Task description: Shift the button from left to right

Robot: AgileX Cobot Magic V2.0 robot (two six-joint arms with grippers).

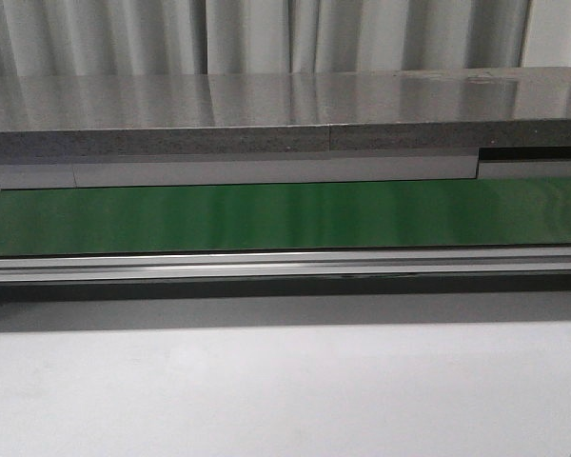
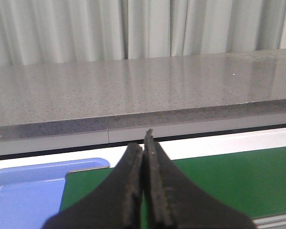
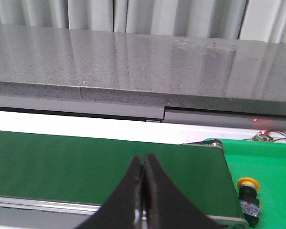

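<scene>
Front view: a green conveyor belt runs across the scene, bounded on the near side by a metal rail and on the far side by a grey speckled counter. Pale curtains hang behind the counter. A white tabletop fills the foreground. Neither arm nor the button appears in this view.

Left wrist view: the left gripper hangs over the belt with its two black fingers pressed together, tips touching, nothing held between them. A blue tray lies just beside the end of the belt. The button is not visible here.

Right wrist view: the right gripper likewise has its jaws together, the black fingers meeting along their length with nothing clamped. They hover above the belt near its end. Beyond that end lies a brighter green surface. The button rests on this surface, just past the belt's end roller, its yellow-orange cap pointing away from the camera and its black body behind it. It lies well apart from the closed fingertips, off to one side of them, untouched by either jaw. A small component with red wires sits at the far edge of the bright green surface.
</scene>
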